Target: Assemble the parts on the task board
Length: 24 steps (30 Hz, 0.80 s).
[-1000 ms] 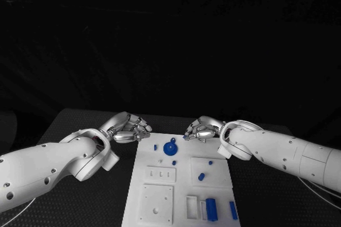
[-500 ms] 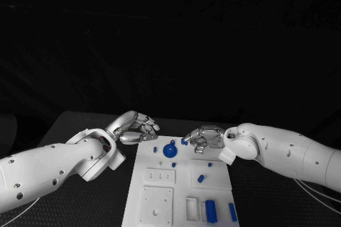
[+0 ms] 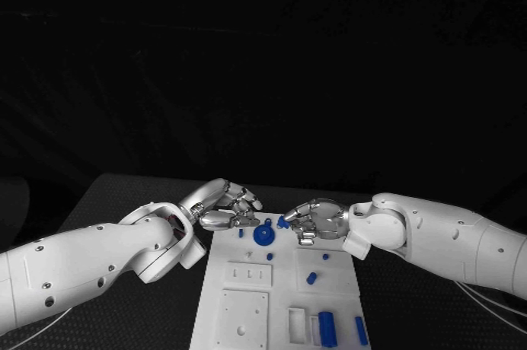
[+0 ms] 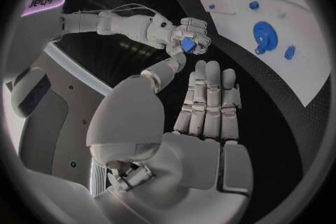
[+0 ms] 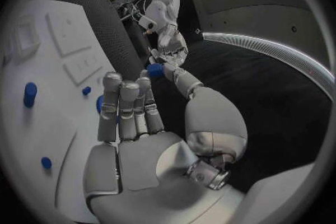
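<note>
Over the far end of the task board (image 3: pixel 275 289), both hands meet above the round blue part (image 3: pixel 263 233), which lies flat on the board near that far edge.

Right hand (image 3: pixel 313 219): just beyond the round part, on its right side. Pinches a small blue piece (image 3: pixel 282 221) between thumb and a fingertip. The left wrist view shows the same blue piece (image 4: pixel 187 45) at the fingertips, clear of the board. Other fingers curled in, not spread. Likely carried high so it clears the parts already on the board.

Left hand (image 3: pixel 225 208): just beyond the round part, on its left side, close to the right hand but apart from it. Fingers drawn in, narrow; in its own wrist view the fingers (image 4: pixel 210 95) lie straight and together with nothing between them. Holds nothing that I can see. Judged as standing by to steady or receive.

Nearer the robot than the round part: a small blue peg (image 3: pixel 269 256) just below it, a short blue stub (image 3: pixel 311 274) further down and right, then two blue bars (image 3: pixel 325 322) lying flat at the near end. A small blue pin (image 3: pixel 241 232) stands just left of the round part.

Judgement: early in the assembly; the pinched piece is not yet seated. Its target hole is too small to make out.
</note>
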{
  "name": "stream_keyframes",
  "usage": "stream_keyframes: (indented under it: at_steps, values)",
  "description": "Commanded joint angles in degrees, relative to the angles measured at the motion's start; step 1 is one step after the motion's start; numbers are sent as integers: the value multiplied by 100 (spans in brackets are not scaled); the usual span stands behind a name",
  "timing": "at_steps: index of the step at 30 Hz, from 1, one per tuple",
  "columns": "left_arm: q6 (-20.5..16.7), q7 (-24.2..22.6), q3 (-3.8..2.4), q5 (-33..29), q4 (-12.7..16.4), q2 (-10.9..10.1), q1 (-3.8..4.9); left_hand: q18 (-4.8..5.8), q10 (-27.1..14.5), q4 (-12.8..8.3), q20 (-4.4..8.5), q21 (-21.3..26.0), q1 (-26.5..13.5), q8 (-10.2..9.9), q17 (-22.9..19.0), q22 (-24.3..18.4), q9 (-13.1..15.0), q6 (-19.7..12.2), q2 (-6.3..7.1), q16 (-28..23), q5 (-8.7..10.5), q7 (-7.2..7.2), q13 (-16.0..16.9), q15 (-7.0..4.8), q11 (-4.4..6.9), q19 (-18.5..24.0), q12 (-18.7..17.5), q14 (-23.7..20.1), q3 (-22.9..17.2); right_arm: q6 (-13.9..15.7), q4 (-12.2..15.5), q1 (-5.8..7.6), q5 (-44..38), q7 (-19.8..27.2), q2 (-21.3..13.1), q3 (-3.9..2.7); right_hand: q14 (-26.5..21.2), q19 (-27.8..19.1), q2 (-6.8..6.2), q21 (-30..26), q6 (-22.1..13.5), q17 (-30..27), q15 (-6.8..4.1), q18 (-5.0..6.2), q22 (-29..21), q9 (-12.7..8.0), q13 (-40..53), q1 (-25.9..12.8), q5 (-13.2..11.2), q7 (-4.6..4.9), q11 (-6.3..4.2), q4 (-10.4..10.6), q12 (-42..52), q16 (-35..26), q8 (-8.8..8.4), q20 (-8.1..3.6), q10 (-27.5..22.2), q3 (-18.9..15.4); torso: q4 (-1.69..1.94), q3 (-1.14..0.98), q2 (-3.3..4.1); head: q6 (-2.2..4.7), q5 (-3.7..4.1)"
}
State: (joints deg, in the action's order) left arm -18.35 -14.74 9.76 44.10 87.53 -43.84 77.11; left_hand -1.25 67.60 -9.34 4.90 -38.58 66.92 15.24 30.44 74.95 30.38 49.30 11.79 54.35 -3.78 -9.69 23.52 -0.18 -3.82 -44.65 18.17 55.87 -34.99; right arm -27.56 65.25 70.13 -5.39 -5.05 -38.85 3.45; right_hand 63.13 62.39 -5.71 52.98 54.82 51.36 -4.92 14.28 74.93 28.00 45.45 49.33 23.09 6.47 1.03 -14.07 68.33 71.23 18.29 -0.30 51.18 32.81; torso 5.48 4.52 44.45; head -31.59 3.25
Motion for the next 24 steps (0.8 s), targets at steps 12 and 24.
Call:
stream_keyframes:
  at_steps: [12,24]
  values:
    - [1195,200,-1,-1102,-15,113,11,25,22,474,63,102,-422,-108,59,98,-87,-122,-48,-41,93,-31,77,25,-14,11,-30,-5,194,-539,373,-1,97,-216,-57,0,-48,-66,54,-29,22,11,0,72,115,16,9,3,69,82,8,-26,21,21,-9,6,-64,-26,-7,-2,8,24,1]
    - [1890,240,-1,-897,17,113,11,36,124,596,58,129,-448,-146,132,118,-107,-220,-138,21,97,36,180,21,50,82,76,-29,284,-600,421,-1,94,-228,-65,0,-59,-73,69,-28,13,16,6,72,114,26,10,3,127,87,13,-20,23,22,-12,13,-76,-31,4,10,-2,-22,27]
